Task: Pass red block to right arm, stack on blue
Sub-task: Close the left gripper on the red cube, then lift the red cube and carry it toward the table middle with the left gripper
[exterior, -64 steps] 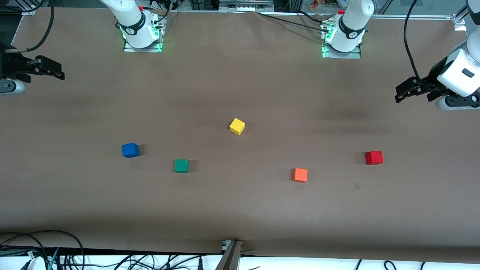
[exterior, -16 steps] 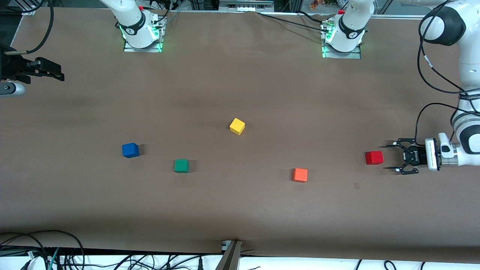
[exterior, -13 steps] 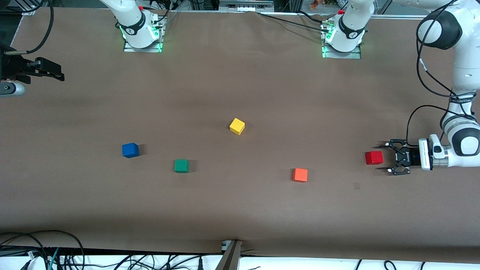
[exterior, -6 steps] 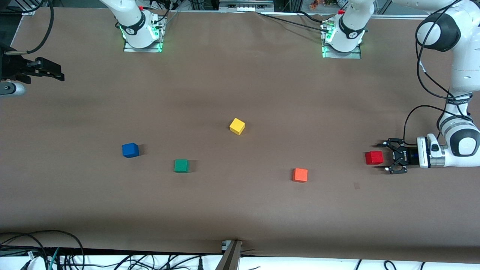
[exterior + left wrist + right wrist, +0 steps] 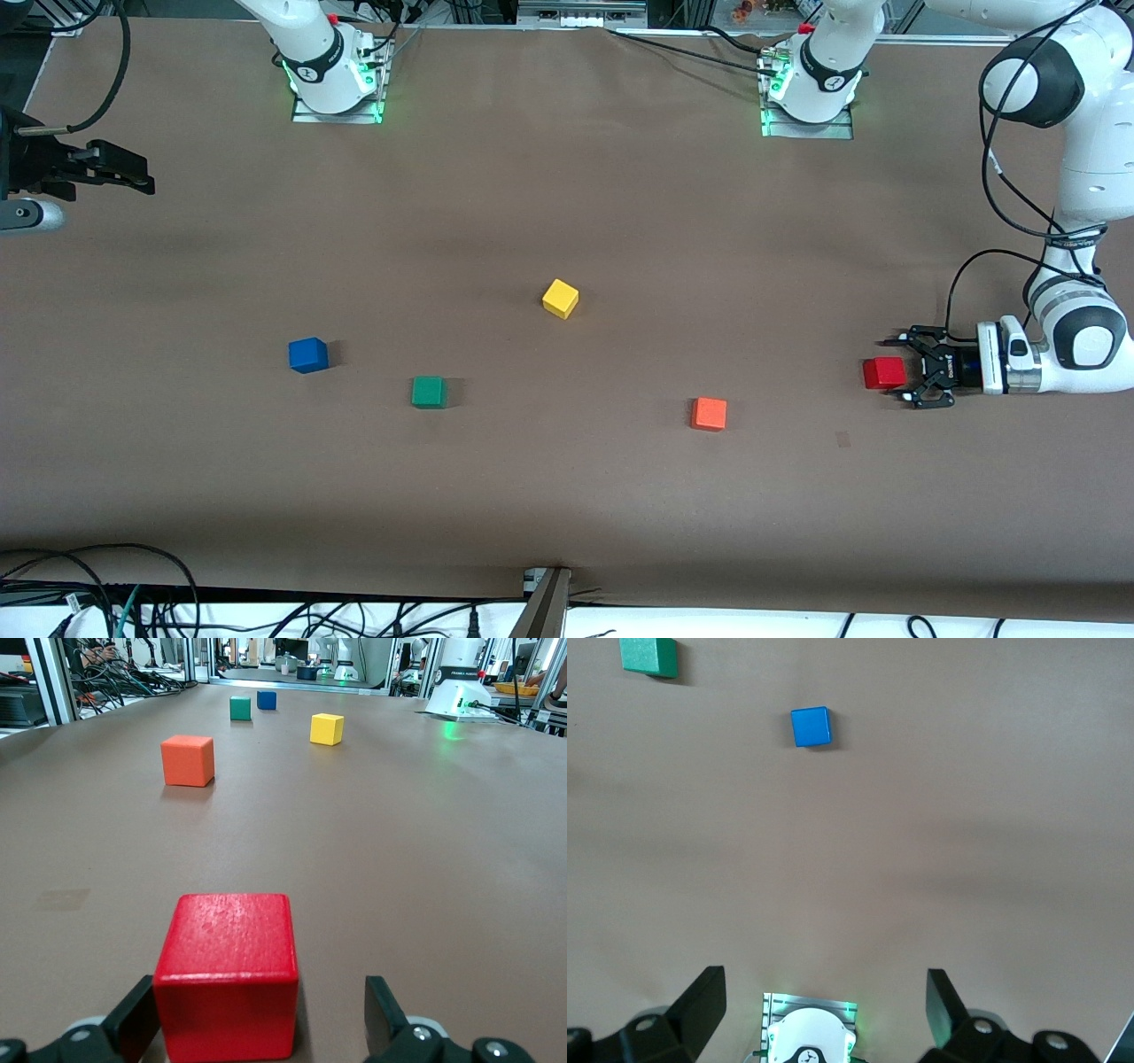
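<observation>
Left gripper (image 5: 897, 371) is low at the tabletop (image 5: 567, 195) at the left arm's end, lying roughly horizontal, with its fingers spread wide. Red block (image 5: 884, 373) rests on the tabletop between the spread fingers. In the left wrist view the red block (image 5: 227, 976) sits close against one finger (image 5: 133, 1020), while a clear gap separates it from the opposite finger (image 5: 383, 1019). Whether the near finger actually touches the block cannot be determined. The block is upright and not lifted.

Right gripper (image 5: 146, 184) hangs above the right arm's end of the tabletop, waiting. In the right wrist view its fingers (image 5: 698, 1003) stand well apart with nothing between them, the gripper (image 5: 824, 1005) looking down on bare tabletop.

Blue block (image 5: 307, 354) sits on the tabletop toward the right arm's end, well apart from the red block. It also shows in the right wrist view (image 5: 811, 726) and, small, in the left wrist view (image 5: 267, 700).

Green block (image 5: 428, 392) lies near the blue block, slightly nearer to the front camera. Yellow block (image 5: 560, 298) stands about mid-table, farther from the front camera than the others. Orange block (image 5: 709, 414) lies between the green block and the red block, nearest to the front camera of all five.
</observation>
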### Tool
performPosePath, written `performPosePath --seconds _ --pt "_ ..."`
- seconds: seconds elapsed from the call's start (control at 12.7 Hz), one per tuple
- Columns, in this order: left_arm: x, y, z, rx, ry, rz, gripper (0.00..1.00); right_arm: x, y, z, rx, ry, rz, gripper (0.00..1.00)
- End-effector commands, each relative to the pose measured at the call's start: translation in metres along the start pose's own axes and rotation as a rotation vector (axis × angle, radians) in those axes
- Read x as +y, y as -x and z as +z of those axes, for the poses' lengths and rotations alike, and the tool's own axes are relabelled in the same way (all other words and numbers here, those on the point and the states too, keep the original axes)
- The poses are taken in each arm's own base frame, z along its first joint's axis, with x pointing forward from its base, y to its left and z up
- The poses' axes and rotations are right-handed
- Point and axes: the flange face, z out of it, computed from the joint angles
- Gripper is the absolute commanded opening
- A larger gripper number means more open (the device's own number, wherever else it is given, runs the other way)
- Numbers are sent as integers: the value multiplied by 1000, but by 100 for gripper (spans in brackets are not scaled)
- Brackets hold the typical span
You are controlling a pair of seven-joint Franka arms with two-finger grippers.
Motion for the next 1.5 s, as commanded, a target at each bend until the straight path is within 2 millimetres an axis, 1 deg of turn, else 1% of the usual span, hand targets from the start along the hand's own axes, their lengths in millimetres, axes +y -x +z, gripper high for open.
performPosePath --seconds 0.0,0.08,0.16,0.24,0.39,0.47,0.55,0.63,0.71,0.79,0.87,0.95,1.03,1.1,1.18,1.26,1.42 --pt "-4 1 -2 30 -21 83 99 4 2 -3 8 -7 2 100" --pt "-4 1 -1 30 -19 84 77 4 2 -3 9 -8 2 100" --pt "-5 0 0 29 -20 87 19 4 2 -3 9 -8 2 100" --pt "-6 -1 1 33 -23 89 0 4 2 -3 9 -8 2 100" --pt "-10 -5 4 57 -44 83 0 4 2 -3 9 -8 2 100" --pt "-16 -12 14 76 -41 89 0 4 2 -3 9 -8 2 100" --pt "-22 -23 30 116 -28 96 0 4 2 -3 9 -8 2 100" --pt "-29 -39 55 182 1 95 0 4 2 -3 9 -8 2 100" --pt "-36 -55 75 228 23 92 0 4 2 -3 9 -10 2 100" --pt "-44 -74 99 260 57 106 0 4 2 -3 9 -10 1 100" --pt "-48 -92 130 330 87 111 0 4 1 -2 7 -10 1 100" --pt "-51 -110 162 418 109 105 0 4 1 -2 7 -10 3 100" --pt "-50 -123 191 450 138 100 0 4 1 -2 7 -10 1 100" --pt "-54 -142 225 490 163 118 0 4 1 -1 6 -10 1 100" --pt "-55 -156 249 505 186 146 0 4 0 -1 5 -12 4 100" --pt "-55 -177 279 518 227 158 0 4 0 -1 5 -12 3 100" --pt "-56 -212 327 629 216 154 0 4 0 -1 4 -12 4 100"
